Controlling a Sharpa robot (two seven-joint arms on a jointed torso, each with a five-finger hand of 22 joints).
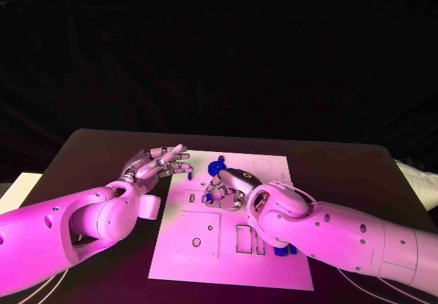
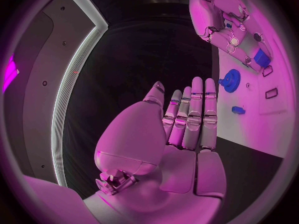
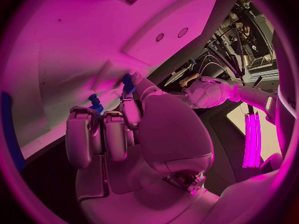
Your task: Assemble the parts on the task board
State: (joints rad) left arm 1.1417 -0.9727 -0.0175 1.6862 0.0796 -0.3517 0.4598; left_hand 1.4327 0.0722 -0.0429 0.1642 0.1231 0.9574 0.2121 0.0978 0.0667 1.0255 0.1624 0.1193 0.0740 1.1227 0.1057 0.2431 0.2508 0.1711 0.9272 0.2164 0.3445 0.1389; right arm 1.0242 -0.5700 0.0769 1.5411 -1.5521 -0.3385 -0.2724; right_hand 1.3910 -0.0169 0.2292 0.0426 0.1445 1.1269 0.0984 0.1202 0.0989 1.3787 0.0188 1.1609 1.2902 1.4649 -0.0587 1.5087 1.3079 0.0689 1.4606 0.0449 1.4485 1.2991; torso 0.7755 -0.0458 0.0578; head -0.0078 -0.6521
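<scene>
Right hand (image 1: pixel 230 187) pinching small blue part (image 3: pixel 127 80) above task board (image 1: pixel 274 266); left hand (image 1: pixel 157 163) spread, holding nothing. Risk: misalignment, part slipping from fingertips.

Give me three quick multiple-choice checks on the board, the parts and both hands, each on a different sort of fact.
1. Where is the left hand?
A. beside the board's left edge
B. on the board's middle
C. under the right arm

2. What colour is the gear?
A. red
B. blue
C. green

3. What is the right hand doing?
A. lying flat off the board
B. raised, holding nothing
C. fingers curled down at a small part above the board

A: flat fingers lie off the plate.
B: it shows blue.
C: fingertips meet the blue piece.
</scene>
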